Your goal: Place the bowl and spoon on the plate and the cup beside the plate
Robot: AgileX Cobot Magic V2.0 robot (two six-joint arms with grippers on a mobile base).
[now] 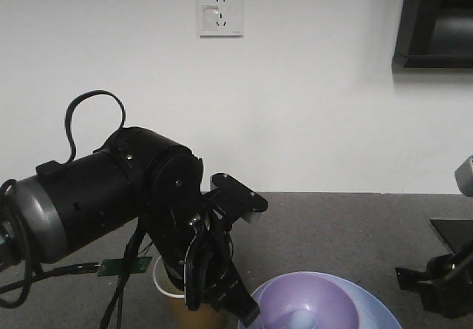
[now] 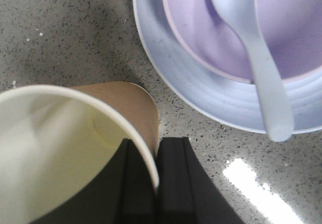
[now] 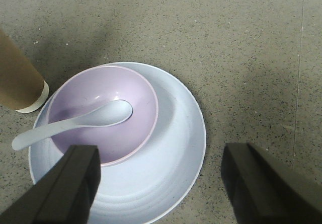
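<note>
The brown paper cup [image 2: 121, 103] stands upright on the grey counter just left of the pale blue plate [image 2: 201, 95]. My left gripper [image 2: 153, 178] is shut on the cup's rim, one finger inside and one outside. The lavender bowl [image 3: 100, 88] sits on the plate [image 3: 166, 178], toward its left side. Inside the bowl lies the pale spoon [image 3: 85, 119], its handle sticking out over the rim to the left. My right gripper [image 3: 161, 153] hovers open off to the right of the plate, holding nothing. From the front, the left arm hides most of the cup [image 1: 168, 293].
The speckled grey counter [image 3: 241, 43] runs back to a white wall with a socket [image 1: 220, 11]. A black cabinet [image 1: 436, 22] hangs at the upper right. A dark flat panel [image 1: 457, 233] lies at the right edge of the counter.
</note>
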